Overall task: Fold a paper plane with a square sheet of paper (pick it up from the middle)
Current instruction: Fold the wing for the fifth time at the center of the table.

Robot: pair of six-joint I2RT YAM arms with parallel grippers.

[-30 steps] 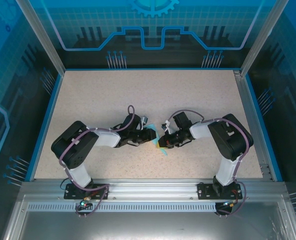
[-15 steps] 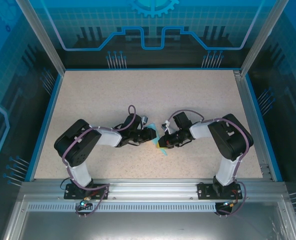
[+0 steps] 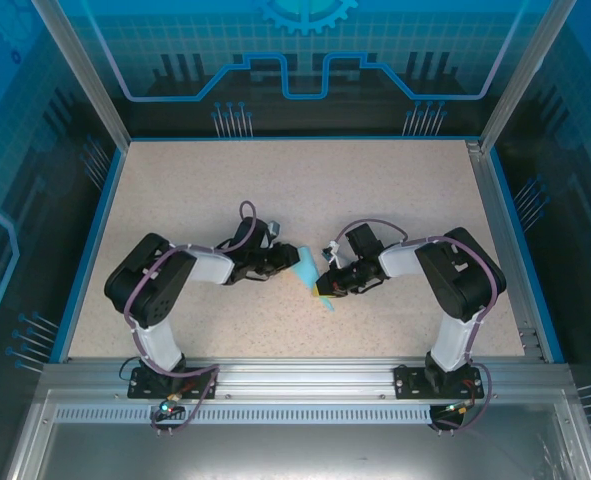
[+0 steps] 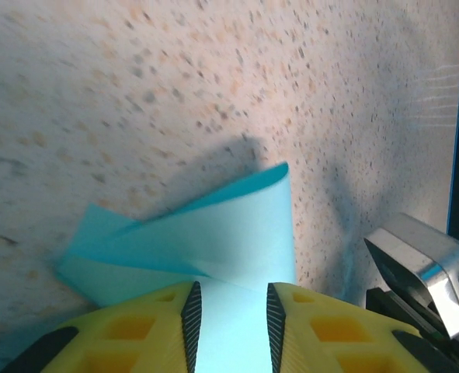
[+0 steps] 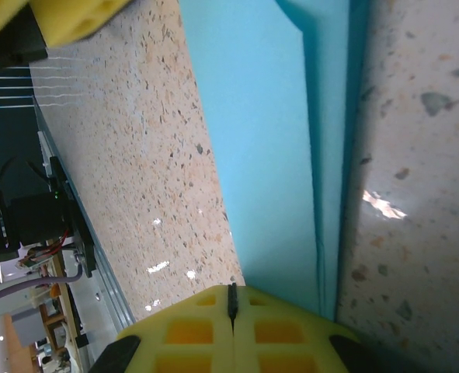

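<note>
Two arms of the same build.

- Left arm (image 3: 145, 292), lower left of the overhead frame: bulky black joint housings with white tube links between them.
- Right arm (image 3: 462, 272), lower right: identical.
- Grey-purple cables (image 3: 385, 223) loop off each wrist and trail along the links down to the bases.
- Black base plates (image 3: 161, 374), bolted.
- Small connectors (image 3: 165, 410) sit below the base plates. They carry what look like red and green lights, too small to be sure.
- Left gripper (image 4: 231, 291), bottom of its wrist frame: yellow moulded fingers (image 4: 140, 330) with square recesses and black ribbed pads (image 4: 192, 309) on the inner faces.
- Right gripper (image 5: 231, 294), bottom edge of its wrist frame: the same yellow recessed fingers, with a thin black strip at the seam.
</note>
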